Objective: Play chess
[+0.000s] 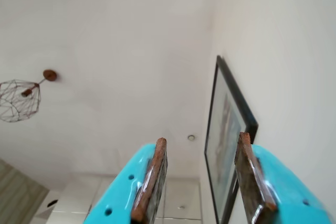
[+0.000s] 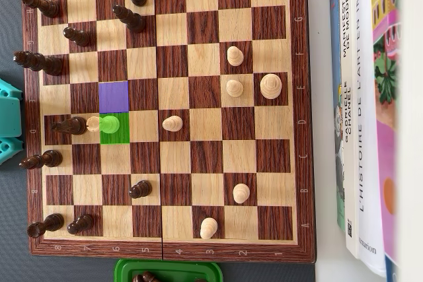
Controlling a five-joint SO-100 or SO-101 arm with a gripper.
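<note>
In the wrist view my gripper point(image 1: 202, 139) points up at the ceiling, its turquoise jaws with brown pads partly open and holding nothing. In the overhead view the wooden chessboard point(image 2: 301, 97) carries dark pieces along its left side and light pieces on the right half. One square is tinted purple point(image 2: 114, 96). The square below it is tinted green point(image 2: 119, 137) and holds a light pawn point(image 2: 108, 124). A dark piece point(image 2: 69, 125) lies just left of that pawn. Only turquoise arm parts point(image 2: 8, 120) show at the left edge.
A green tray point(image 2: 168, 270) with dark pieces sits below the board's bottom edge. Books point(image 2: 363, 117) lie along the board's right side. The wrist view shows a wire lamp point(image 1: 20, 99) and a framed picture point(image 1: 226, 129) on the wall.
</note>
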